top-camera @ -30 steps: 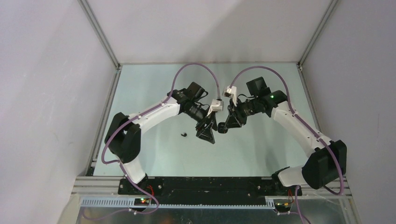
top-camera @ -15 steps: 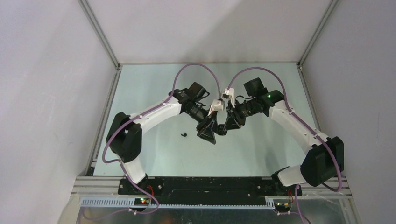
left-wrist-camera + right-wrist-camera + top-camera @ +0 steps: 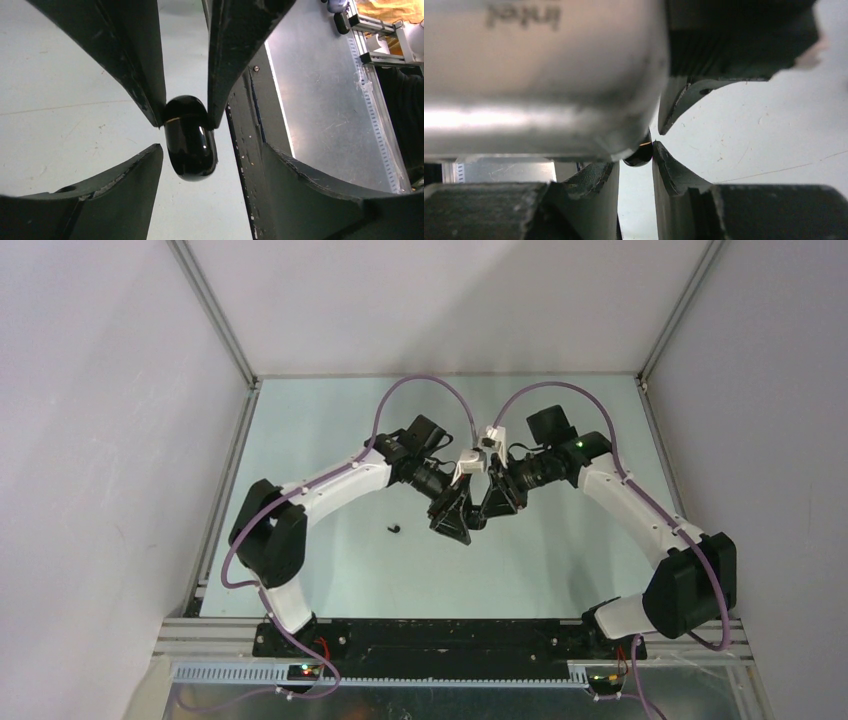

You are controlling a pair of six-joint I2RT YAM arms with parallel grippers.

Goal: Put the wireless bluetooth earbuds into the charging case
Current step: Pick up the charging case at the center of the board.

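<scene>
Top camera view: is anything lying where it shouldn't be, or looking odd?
One thing stands out: a tiny black earbud lies alone on the table, off to the left of the glossy black charging case and not touching it. The right gripper pinches that case, which looks shut.

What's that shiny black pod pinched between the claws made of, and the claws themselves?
The charging case looks like glossy moulded plastic: smooth, rounded, with sharp bright reflections and a thin seam line. The fingers pinching it look like matte black plastic, possibly printed: dull, scuffed, with pale scratches. Looks alone cannot confirm either.
</scene>
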